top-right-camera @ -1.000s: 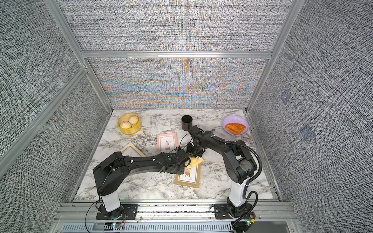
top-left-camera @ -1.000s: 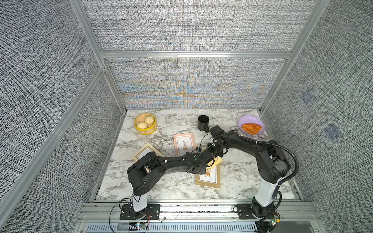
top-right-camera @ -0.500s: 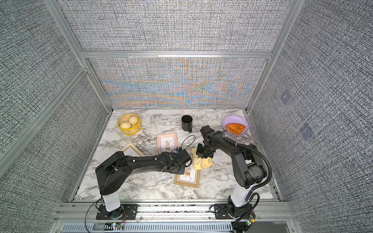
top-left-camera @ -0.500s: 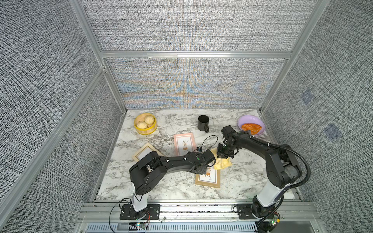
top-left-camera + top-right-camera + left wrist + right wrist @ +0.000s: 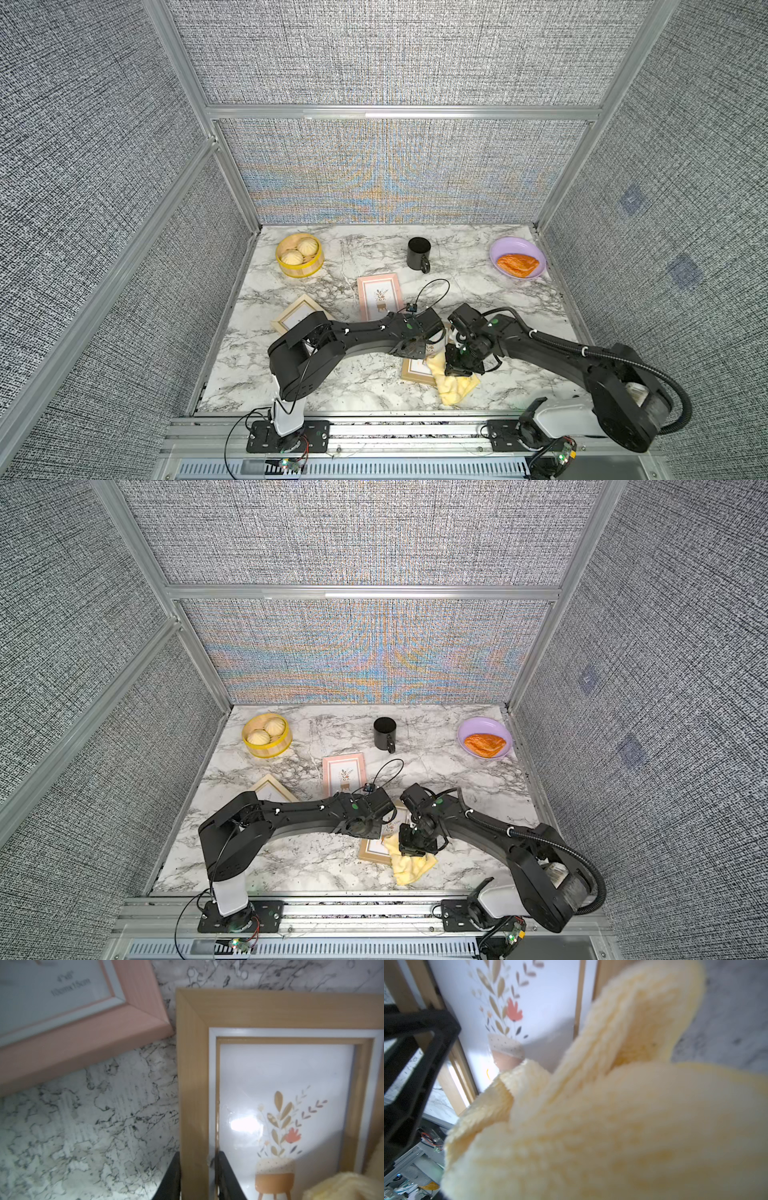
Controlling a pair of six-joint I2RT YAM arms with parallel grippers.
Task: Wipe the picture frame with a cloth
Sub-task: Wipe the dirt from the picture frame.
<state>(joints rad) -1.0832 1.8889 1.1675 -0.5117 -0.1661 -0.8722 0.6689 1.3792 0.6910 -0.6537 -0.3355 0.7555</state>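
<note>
A light-wood picture frame (image 5: 415, 371) (image 5: 372, 848) with a plant print lies flat near the front middle of the table. My left gripper (image 5: 197, 1159) is shut on its side rail (image 5: 193, 1084), one finger outside, one on the glass. The pale yellow cloth (image 5: 455, 386) (image 5: 409, 866) drapes over the frame's near right corner and onto the marble. My right gripper (image 5: 457, 368) (image 5: 411, 845) is shut on the cloth from above. The cloth (image 5: 612, 1115) fills the right wrist view and hides the fingers; the frame's glass (image 5: 550, 1001) shows behind it.
A pink frame (image 5: 379, 293) (image 5: 83, 1028) lies just behind the wooden one, and a cream frame (image 5: 297, 316) sits under my left arm. At the back stand a bamboo steamer (image 5: 301, 270) with buns, a black mug (image 5: 417, 253) and a purple plate (image 5: 496, 249) with a pastry.
My right gripper has dragged the cloth from the frame's far end toward the front, to its near right corner. The left arm has stayed on the frame.
</note>
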